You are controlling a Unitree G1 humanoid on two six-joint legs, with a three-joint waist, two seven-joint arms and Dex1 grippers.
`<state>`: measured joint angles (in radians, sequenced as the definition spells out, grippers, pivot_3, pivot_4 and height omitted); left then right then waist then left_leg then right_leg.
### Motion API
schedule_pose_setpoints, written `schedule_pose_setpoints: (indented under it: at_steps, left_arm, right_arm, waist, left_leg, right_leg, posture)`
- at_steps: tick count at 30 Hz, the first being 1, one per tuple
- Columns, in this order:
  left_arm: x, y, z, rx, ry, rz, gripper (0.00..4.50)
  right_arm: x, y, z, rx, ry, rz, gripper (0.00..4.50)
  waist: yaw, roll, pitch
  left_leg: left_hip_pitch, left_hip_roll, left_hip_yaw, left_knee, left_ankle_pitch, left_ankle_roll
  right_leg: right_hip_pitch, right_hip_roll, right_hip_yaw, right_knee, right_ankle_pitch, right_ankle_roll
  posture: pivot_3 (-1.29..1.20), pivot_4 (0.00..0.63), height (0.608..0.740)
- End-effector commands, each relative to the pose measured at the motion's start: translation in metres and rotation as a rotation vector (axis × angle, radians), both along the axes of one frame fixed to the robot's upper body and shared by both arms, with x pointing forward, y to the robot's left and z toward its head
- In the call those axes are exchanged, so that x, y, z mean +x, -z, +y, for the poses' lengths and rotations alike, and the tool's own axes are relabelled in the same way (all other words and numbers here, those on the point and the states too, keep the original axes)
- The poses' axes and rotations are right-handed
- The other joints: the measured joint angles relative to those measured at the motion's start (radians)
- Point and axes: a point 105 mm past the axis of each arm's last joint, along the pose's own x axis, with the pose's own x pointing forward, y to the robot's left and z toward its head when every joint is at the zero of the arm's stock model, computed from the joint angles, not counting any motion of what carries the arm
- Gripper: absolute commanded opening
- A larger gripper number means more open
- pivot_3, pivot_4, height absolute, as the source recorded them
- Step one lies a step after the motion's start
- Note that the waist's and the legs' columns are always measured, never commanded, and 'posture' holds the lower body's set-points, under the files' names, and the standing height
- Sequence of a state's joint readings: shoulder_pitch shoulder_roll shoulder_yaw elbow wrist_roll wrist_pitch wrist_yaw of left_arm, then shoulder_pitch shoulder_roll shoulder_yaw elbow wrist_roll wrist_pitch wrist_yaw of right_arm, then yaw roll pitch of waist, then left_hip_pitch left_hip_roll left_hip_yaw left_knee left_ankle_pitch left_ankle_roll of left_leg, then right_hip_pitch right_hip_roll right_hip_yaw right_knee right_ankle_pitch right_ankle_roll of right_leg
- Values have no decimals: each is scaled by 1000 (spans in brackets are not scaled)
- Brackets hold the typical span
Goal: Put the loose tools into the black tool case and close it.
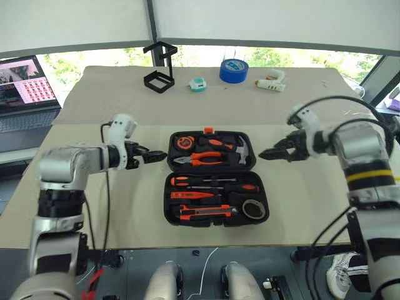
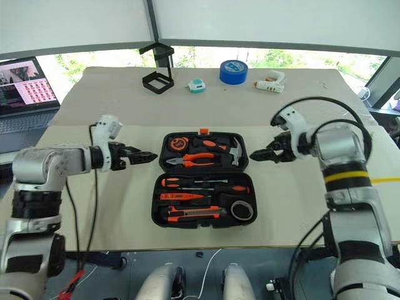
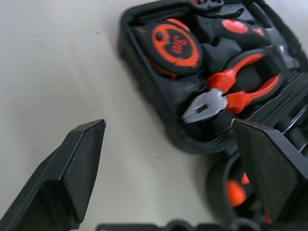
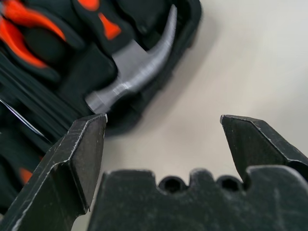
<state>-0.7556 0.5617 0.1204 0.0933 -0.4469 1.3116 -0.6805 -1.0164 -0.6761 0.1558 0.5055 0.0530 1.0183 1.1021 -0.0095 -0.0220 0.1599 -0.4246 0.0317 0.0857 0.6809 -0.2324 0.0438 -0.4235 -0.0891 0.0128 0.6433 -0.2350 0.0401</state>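
The black tool case (image 1: 166, 200) lies open flat on the table's middle, orange latch (image 1: 208, 130) at its far edge. Its near half holds two screwdrivers (image 1: 206, 182), a tester pen (image 1: 194, 195), a utility knife (image 1: 206, 212) and a dark tape roll (image 1: 252, 209). The far half holds pliers (image 1: 203, 158) and a hammer (image 1: 240, 150). My left gripper (image 1: 156, 154) hovers open beside the case's far left corner, holding nothing. To the right of the far half hangs my right gripper (image 1: 267, 153), open and empty. The hammer head (image 4: 134, 79) lies just past the right fingers.
Along the table's far edge stand a black wire-frame stand (image 1: 160, 65), a teal tape measure (image 1: 198, 84), a blue tape roll (image 1: 234, 70) and a white tool (image 1: 270, 82). A laptop (image 1: 25, 87) sits off the table's left side.
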Motion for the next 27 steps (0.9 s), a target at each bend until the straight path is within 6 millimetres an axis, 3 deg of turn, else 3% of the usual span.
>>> schedule_pose_setpoints:
  at_steps: [1,11,15,17,20,27]
  left_arm:
    - [5,1,1,7,-48,10,4500]
    - [14,18,-14,26,-52,44,4500]
    - [14,21,-12,53,-59,50,4500]
    - [13,21,-12,52,-58,51,4500]
    - [13,22,-11,53,-64,52,3738]
    - [19,27,-12,20,-87,53,1174]
  right_arm:
    - [10,-2,-4,-29,74,-3,4466]
    - [23,18,9,-28,92,41,4466]
    - [24,29,-1,-97,137,68,4466]
    - [23,31,-3,-107,144,81,3960]
    - [22,38,-8,-150,153,102,3130]
    - [14,62,-11,-172,163,204,733]
  waist:
    - [-3,0,0]
    - [-4,0,0]
    - [-3,0,0]
    - [-2,0,0]
    - [-2,0,0]
    - [2,-4,-3]
  left_leg:
    - [0,0,0,0,0,0]
    - [0,0,0,-1,2,-3]
    - [0,-1,0,-1,2,-3]
    - [0,-1,0,-1,2,-3]
    - [1,-1,0,-1,2,-3]
    - [4,-2,-1,0,2,-2]
  right_leg:
    - [0,0,0,0,0,0]
    - [-1,-1,0,0,0,0]
    - [0,-1,0,1,0,0]
    - [0,-1,0,1,0,0]
    - [1,-1,0,1,0,0]
    - [4,-3,-1,-2,0,0]
  posture:
    - [0,150,740]
    - [0,150,740]
    - [0,150,740]
    - [0,150,740]
    - [0,150,740]
    - [0,150,740]
